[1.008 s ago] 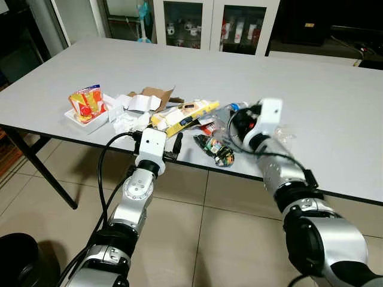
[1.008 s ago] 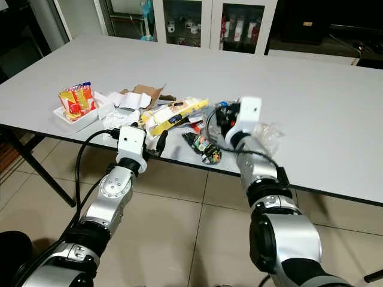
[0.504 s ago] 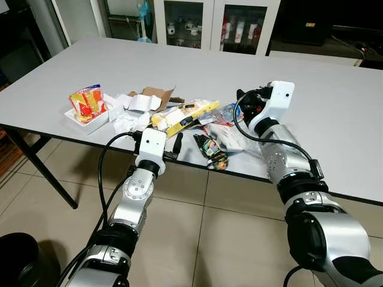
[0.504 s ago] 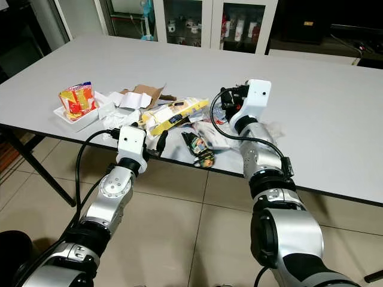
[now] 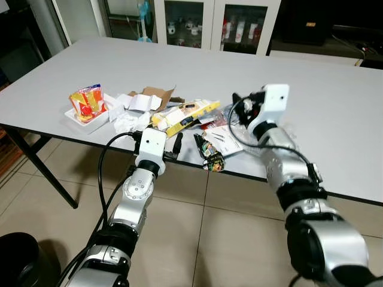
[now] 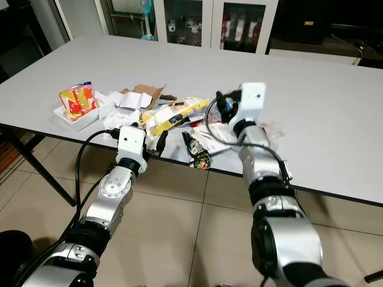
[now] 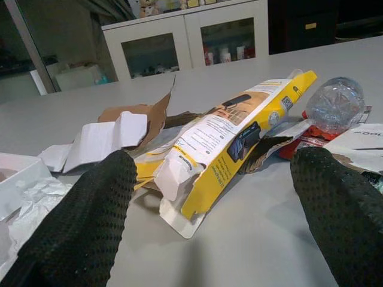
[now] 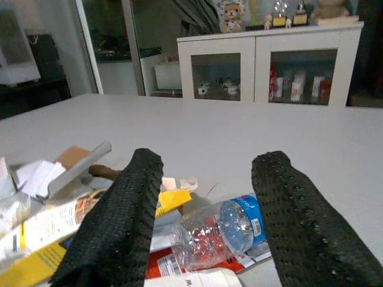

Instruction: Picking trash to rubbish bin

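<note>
Grey laminate table: it carries all the trash in 1 loose pile along the near edge.
Left gripper: at the near edge of the table, 2 black fingers spread wide, nothing between them; the long yellow and white cardboard package lies just beyond, not touched.
Dark printed snack wrapper: crumpled, at the very edge of the table, between the 2 arms.
Right gripper: raised over the right side of the pile, fingers wide apart and empty; the clear plastic bottle with blue label lies on its side under the fingers, on red and white wrappers.
Step in hand: I judge it is the reach for a first piece; no trash is held.
Next move: the right gripper needs to come down and close around the round bottle, which may roll; the left could push forward and close on the package.
White shallow tray: far left of the pile, it holds a red and yellow snack bag.
Brown torn cardboard piece: behind the pile, beside white crumpled paper.
Dark round bin: on the floor at the robot's left; I cannot tell what is inside.
White glass-door cabinet: far behind, with small bottles and cups inside.
</note>
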### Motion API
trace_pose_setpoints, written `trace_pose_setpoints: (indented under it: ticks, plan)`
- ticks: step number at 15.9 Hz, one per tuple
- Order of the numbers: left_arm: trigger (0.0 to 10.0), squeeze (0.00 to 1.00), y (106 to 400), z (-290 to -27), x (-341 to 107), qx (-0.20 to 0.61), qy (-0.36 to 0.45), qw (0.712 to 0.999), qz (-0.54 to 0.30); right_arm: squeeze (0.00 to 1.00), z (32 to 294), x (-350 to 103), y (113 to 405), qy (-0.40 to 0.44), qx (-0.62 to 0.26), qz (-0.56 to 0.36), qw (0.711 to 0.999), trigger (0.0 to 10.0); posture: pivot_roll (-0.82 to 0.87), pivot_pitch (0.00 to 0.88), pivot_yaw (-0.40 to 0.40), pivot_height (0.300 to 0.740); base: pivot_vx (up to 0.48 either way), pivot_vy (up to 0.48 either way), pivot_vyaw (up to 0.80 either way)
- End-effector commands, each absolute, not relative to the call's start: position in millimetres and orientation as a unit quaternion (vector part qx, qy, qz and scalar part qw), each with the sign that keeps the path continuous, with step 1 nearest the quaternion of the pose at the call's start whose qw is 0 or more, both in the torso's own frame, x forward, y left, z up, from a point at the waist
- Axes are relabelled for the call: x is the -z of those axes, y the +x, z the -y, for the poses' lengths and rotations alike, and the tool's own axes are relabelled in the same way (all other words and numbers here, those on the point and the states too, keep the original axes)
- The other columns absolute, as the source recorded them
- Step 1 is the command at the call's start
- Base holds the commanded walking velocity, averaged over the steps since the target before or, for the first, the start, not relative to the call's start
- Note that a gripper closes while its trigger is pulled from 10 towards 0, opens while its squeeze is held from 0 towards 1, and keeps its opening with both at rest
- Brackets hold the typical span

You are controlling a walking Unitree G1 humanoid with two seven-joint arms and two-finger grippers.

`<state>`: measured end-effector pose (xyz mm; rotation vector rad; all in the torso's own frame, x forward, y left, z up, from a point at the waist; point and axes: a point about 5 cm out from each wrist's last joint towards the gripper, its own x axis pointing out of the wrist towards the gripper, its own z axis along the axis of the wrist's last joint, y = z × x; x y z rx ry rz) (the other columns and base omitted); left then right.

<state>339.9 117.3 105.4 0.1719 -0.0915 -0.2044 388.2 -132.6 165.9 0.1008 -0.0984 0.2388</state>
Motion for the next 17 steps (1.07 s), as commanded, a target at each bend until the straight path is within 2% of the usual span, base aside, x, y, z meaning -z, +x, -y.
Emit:
trace_pose_setpoints:
  ticks: [1,6,10,11,12,13,17]
  plan:
    - [10.0,0.00,340,-115,-108,0.106,0.087,0.989,0.050,1.00,131,-170,386,0.035,-0.122,0.063,0.990,10.0,0.01,0.007,0.016,0.740,0.000,0.000,0.00]
    - [10.0,0.00,340,-112,-107,0.112,0.086,0.989,0.049,1.00,131,-155,368,0.007,-0.101,0.066,0.993,10.0,-0.01,0.007,0.021,0.740,0.000,0.000,0.00]
    - [10.0,0.00,339,-108,-106,0.118,0.083,0.988,0.047,1.00,124,-145,352,-0.026,-0.124,0.054,0.991,10.0,-0.02,0.011,0.024,0.740,0.000,0.000,0.00]
    - [10.0,0.00,339,-107,-106,0.119,0.083,0.988,0.047,0.84,123,-144,351,-0.024,-0.123,0.050,0.991,10.0,-0.02,0.012,0.022,0.740,0.000,0.000,0.00]
    - [10.0,0.00,339,-107,-106,0.119,0.083,0.988,0.047,0.22,123,-144,350,-0.022,-0.123,0.050,0.991,10.0,-0.02,0.012,0.022,0.740,0.000,0.000,0.00]
    - [10.0,0.00,338,-107,-105,0.119,0.082,0.988,0.046,1.00,124,-145,348,-0.006,-0.123,0.052,0.991,10.0,-0.02,0.013,0.020,0.740,0.000,0.000,0.00]
    - [10.0,0.00,338,-109,-104,0.115,0.082,0.989,0.046,1.00,149,-130,354,-0.017,-0.056,-0.002,0.998,10.0,-0.01,0.014,0.013,0.740,0.000,0.000,0.00]
